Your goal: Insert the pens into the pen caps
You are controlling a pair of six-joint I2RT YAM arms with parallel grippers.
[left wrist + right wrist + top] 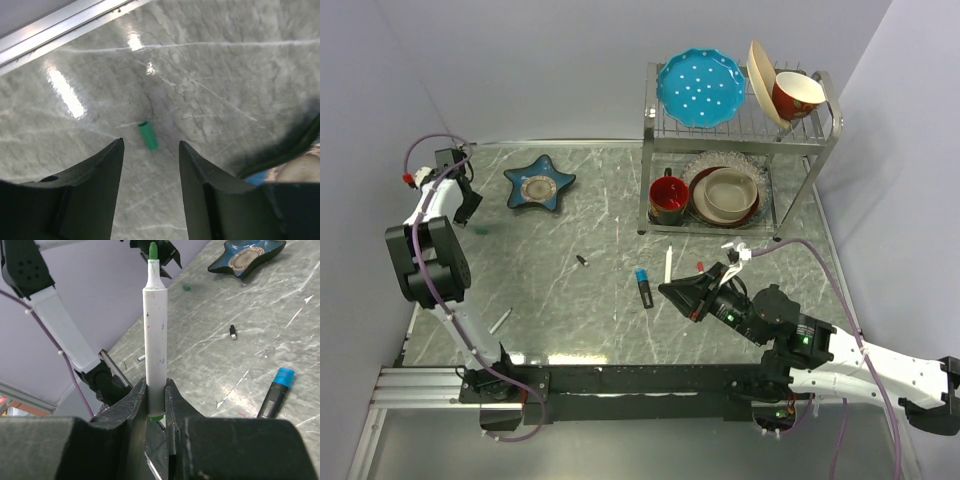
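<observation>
A teal-green pen cap (147, 135) lies on the marble table, just ahead of my left gripper (150, 146). Its jaws stand open with nothing between them. From above, the cap (480, 230) sits beside the left gripper (463, 207). My right gripper (156, 386) is shut on a white pen with a green tip (155, 335), held upright in its jaws. On the table lie a black marker with a blue end (643, 287), a thin white pen (668, 265), a red-tipped piece (701, 266) and a small black cap (582, 261).
A blue star-shaped dish (538, 182) sits at the back left, close to the left gripper. A metal dish rack (810, 140) with plates, bowls and a red mug stands at the back right. The table's left edge runs close by the left arm.
</observation>
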